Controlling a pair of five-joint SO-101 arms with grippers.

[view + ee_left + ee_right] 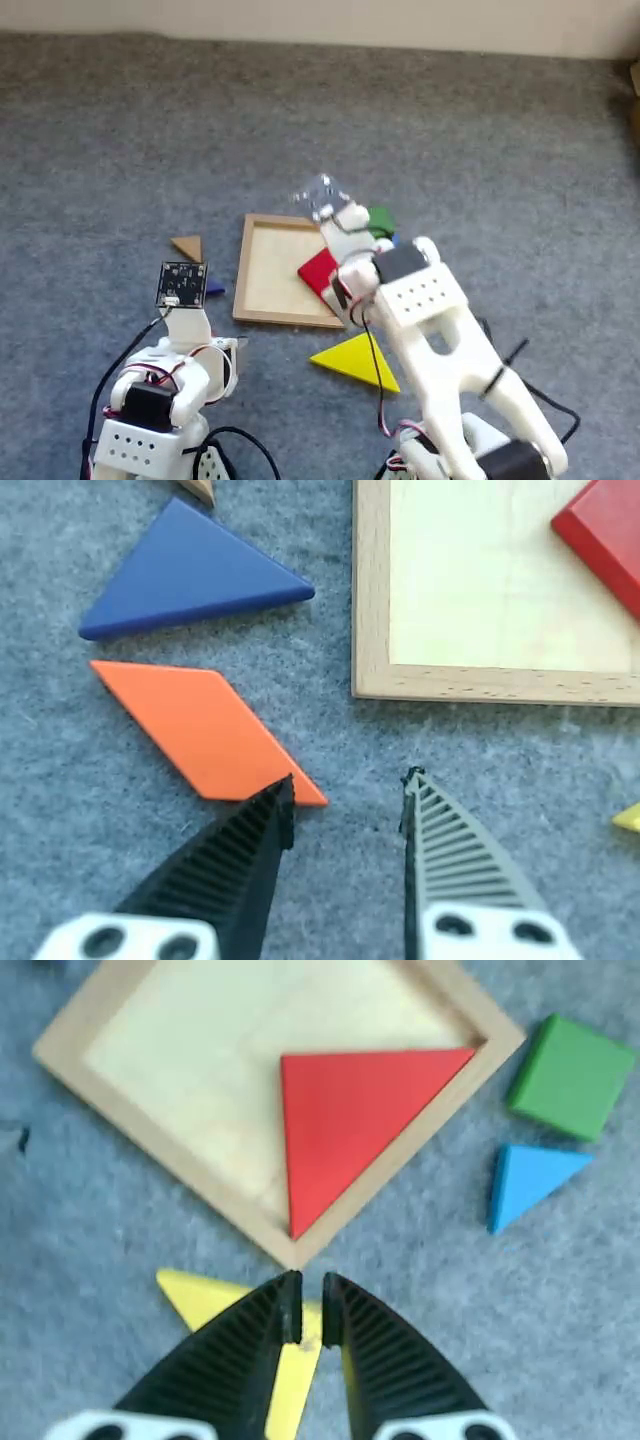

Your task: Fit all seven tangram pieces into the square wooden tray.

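At the middle of the grey bench (500, 150) a square wooden tray (242, 270) is seen, with a red triangle (345, 1120) lying flat inside it at about 4 o'clock, its long edge set along the tray's side. Outside the tray, a yellow triangle (355, 360) is found at 5 o'clock, a green square (572, 1075) and a light blue triangle (525, 1180) at 2 o'clock, and a tan triangle (188, 246) at 9 o'clock. A dark blue triangle (190, 575) and an orange parallelogram (205, 730) are laid side by side at 8 o'clock.

The left hand (350, 778) is held partly open and nothing is gripped. Its black fingertip is placed at a corner of the orange parallelogram; whether contact is made cannot be told.

The right hand (305, 1310) is closed to a thin slit above the yellow triangle, just outside the tray's corner, and nothing is held between its fingers.
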